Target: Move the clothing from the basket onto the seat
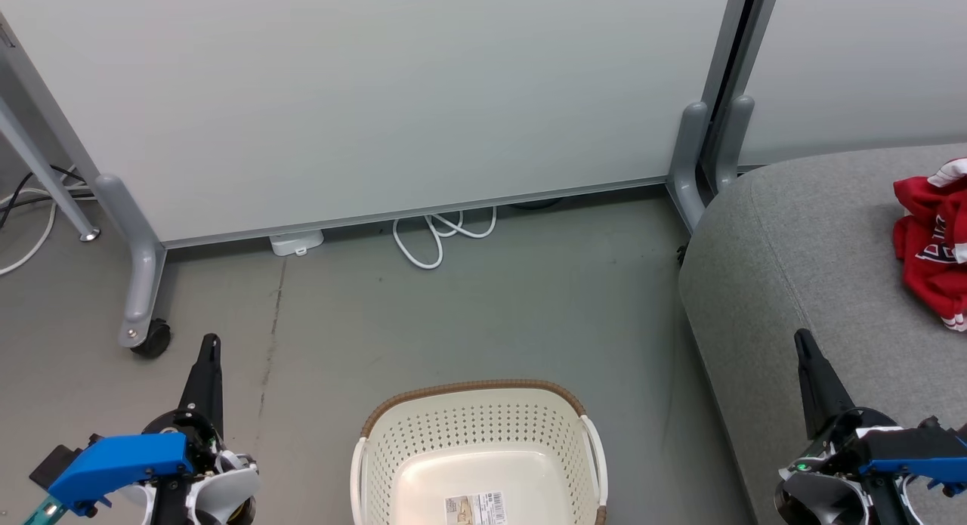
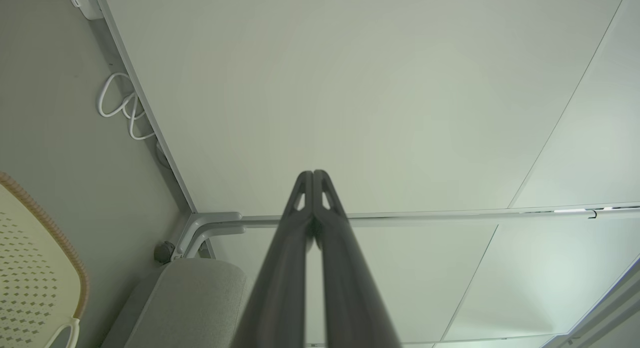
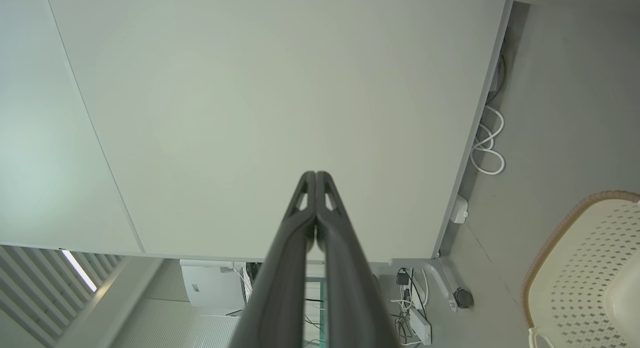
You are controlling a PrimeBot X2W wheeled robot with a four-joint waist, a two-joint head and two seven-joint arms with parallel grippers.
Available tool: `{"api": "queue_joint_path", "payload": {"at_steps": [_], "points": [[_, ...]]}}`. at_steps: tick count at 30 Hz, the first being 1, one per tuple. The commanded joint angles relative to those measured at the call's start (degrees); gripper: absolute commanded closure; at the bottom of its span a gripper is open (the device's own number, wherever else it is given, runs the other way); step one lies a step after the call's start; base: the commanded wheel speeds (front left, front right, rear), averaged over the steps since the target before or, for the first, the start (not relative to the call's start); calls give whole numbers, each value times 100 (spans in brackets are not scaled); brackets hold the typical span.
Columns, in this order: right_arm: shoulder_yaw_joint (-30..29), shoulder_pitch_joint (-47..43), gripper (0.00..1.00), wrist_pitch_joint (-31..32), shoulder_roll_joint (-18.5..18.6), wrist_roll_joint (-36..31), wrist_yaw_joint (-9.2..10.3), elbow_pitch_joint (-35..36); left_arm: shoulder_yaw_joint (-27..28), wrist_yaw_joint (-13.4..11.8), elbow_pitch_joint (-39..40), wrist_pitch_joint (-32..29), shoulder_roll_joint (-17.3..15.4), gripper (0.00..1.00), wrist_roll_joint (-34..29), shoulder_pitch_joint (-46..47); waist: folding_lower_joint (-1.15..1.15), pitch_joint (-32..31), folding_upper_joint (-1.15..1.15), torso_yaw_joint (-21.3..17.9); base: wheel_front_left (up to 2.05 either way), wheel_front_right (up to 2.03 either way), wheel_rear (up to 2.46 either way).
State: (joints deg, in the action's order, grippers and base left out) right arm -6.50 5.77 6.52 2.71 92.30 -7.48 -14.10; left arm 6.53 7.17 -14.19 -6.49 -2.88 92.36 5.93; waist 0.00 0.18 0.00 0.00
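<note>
Clothing (image 1: 933, 242) lies bunched on the grey seat (image 1: 793, 238), well apart from the basket (image 1: 476, 389), whose bottom looks bare. The left gripper (image 1: 209, 344) and right gripper (image 1: 801, 338) are pinched together, holding nothing. A careless swing of the right arm could drag the clothing off.

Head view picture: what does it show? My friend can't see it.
A cream basket that looks empty sits on the grey floor, and red clothing lies bunched on the grey seat to its right. The left gripper and right gripper, both shut, point up near the lower corners.
</note>
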Motion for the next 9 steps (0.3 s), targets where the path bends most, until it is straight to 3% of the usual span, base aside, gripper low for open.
{"api": "queue_joint_path", "payload": {"at_steps": [1, 9], "points": [[-10, 82, 100, 24, 31, 17, -2, 17, 14, 58, 23, -30, 1, 100, 10, 56, 0, 0, 0, 0, 0, 0, 0], [-10, 81, 100, 23, 31, 17, -2, 16, 14, 57, 23, -30, 1, 100, 10, 56, 0, 0, 0, 0, 0, 0, 0]]}}
